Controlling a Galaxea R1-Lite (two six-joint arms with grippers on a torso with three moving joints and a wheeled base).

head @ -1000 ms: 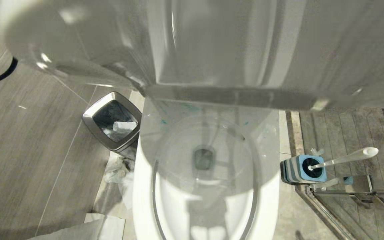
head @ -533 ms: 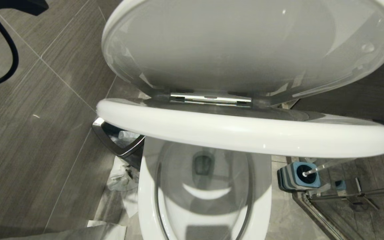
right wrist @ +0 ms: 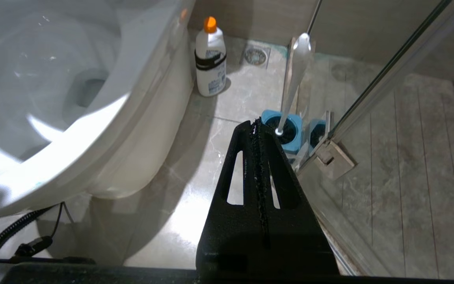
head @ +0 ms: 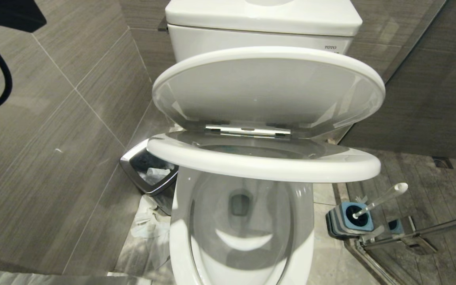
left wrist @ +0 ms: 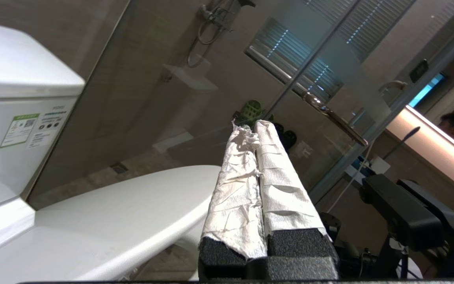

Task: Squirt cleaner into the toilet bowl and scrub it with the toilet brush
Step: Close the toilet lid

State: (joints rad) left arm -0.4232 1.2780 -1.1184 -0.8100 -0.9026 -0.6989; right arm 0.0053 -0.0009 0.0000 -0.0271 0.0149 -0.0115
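The white toilet bowl (head: 180, 221) stands in the middle with its seat (head: 263, 164) partly lifted and its lid (head: 267, 87) raised further back. A faint turquoise trace of cleaner (head: 231, 150) shows on the porcelain under the seat. The toilet brush (head: 378, 200) stands in its blue holder (head: 350, 221) on the floor to the bowl's right. My right gripper (right wrist: 255, 123) is shut and empty above the floor, between the bowl (right wrist: 105, 118) and the brush (right wrist: 292, 79). My left gripper (left wrist: 252, 126), its fingers wrapped in white paper, is shut and empty beside the seat (left wrist: 105, 213).
A white bottle with an orange cap (right wrist: 210, 59) stands on the floor against the bowl's side. A chrome-rimmed bin (head: 149, 172) sits left of the bowl with crumpled paper (head: 145, 221) below it. A glass shower door (right wrist: 373, 94) and its hinge (right wrist: 331, 157) close off the right.
The head camera has risen and drawn back, so the tank, lid and seat now show whole and smaller. The brush stays in its holder. Neither gripper has opened.
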